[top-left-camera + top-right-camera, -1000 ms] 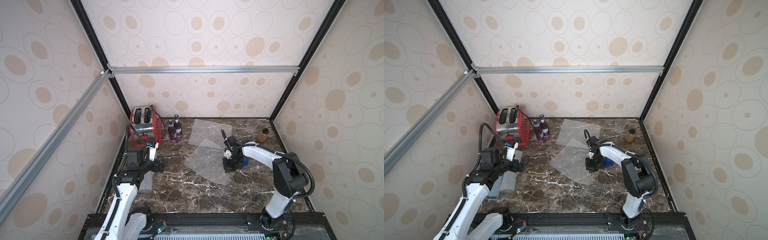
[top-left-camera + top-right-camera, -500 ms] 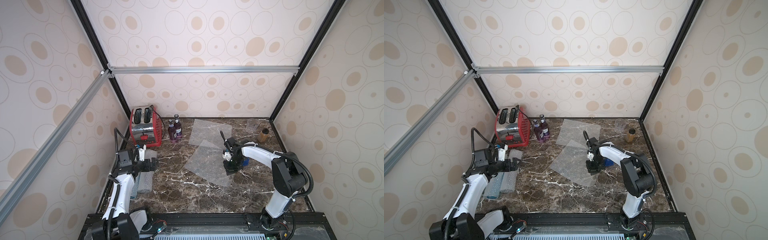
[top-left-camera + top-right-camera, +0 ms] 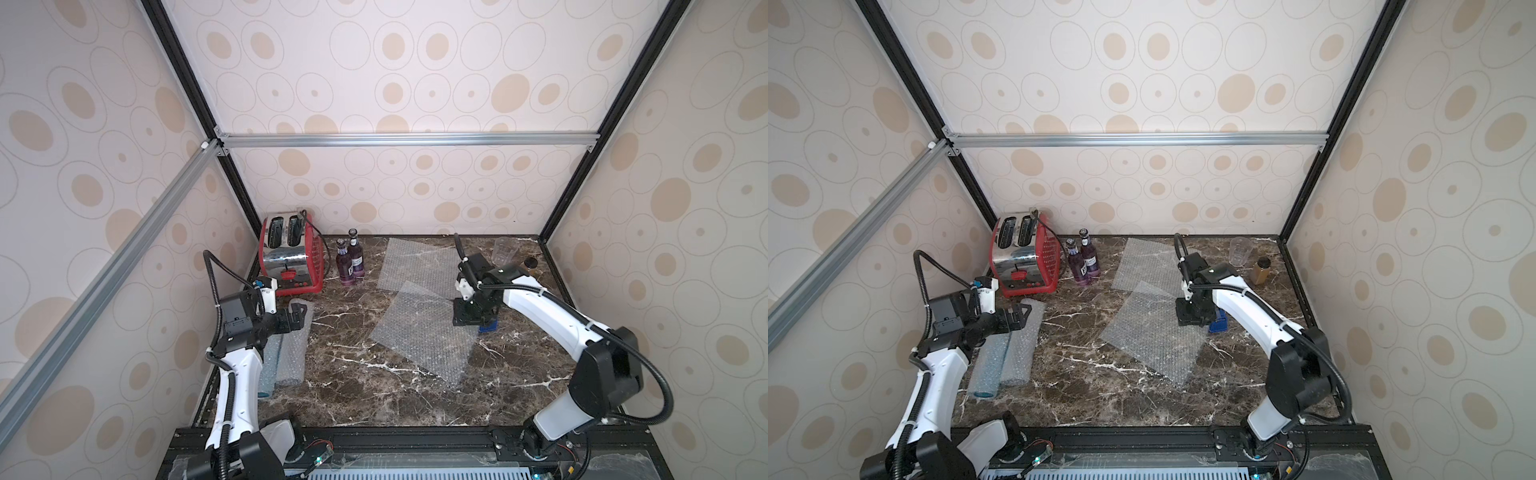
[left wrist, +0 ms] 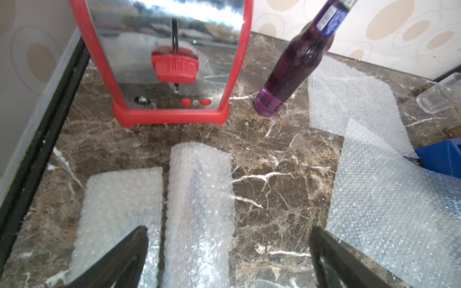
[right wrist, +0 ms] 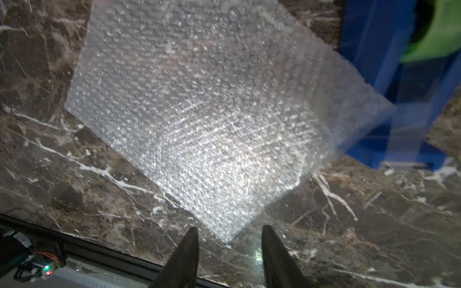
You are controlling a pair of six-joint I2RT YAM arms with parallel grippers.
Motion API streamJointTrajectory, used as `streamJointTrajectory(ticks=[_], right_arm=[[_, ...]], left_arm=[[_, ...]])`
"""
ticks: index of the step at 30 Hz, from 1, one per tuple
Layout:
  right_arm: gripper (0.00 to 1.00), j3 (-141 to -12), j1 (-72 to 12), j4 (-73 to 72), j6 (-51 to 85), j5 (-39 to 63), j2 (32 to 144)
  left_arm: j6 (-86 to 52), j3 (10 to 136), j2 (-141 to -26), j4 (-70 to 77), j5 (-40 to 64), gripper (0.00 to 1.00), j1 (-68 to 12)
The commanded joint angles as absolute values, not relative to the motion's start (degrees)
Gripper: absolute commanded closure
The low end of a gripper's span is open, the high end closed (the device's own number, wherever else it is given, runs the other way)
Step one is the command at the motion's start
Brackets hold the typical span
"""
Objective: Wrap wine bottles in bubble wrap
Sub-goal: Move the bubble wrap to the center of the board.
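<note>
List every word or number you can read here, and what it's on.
No text can be read.
Labels on the purple bottles: print too small in both top views.
Neck label in the left wrist view: blurred.
Toaster: no lettering visible.

toaster (image 3: pixel 286 259) — red, chrome | wine bottles (image 3: pixel 344 268) purple | bubble wrap (image 3: pixel 419 336) whitish | tabletop (image 3: pixel 374 399) — brown, white-veined | walls (image 3: pixel 415 62) cream, tan ovals
</note>
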State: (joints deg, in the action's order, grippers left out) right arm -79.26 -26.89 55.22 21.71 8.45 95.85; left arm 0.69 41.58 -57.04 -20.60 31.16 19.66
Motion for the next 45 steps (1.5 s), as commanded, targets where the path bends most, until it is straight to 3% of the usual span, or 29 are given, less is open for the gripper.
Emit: streamJointTrajectory(ticks=[1, 10, 21, 32, 40, 45], right_arm=[[0.56, -84.8, -28.9, 46.4, 25.6, 11.8, 106.1], [0.56, -93.8, -30.5, 32.7, 31.0, 22.5, 125.6], [0.57, -99.6, -39.4, 33.2, 26.8, 29.3, 134.6], [0.57, -92.9, -37.2, 34.0, 26.0, 25.5, 125.0], [0.54, -90.4, -36.6, 31.6, 30.4, 22.2, 117.8], [0.53, -82.7, -35.7, 28.2, 29.8, 20.5, 110.3]], left_arm=[[2.2, 43.7, -54.0, -21.1, 32.2, 0.01, 17.5], [7.0, 42.0, -52.3, -22.8, 30.9, 0.01, 15.3], [8.3, 42.5, -52.6, -23.8, 29.6, 0.01, 10.8], [5.4, 49.1, -58.6, -23.0, 25.9, 0.01, 6.3], [-1.6, 56.5, -71.9, -10.6, 28.9, 0.01, 5.4], [3.8, 63.0, -80.9, -8.5, 27.6, 0.01, 1.0]])
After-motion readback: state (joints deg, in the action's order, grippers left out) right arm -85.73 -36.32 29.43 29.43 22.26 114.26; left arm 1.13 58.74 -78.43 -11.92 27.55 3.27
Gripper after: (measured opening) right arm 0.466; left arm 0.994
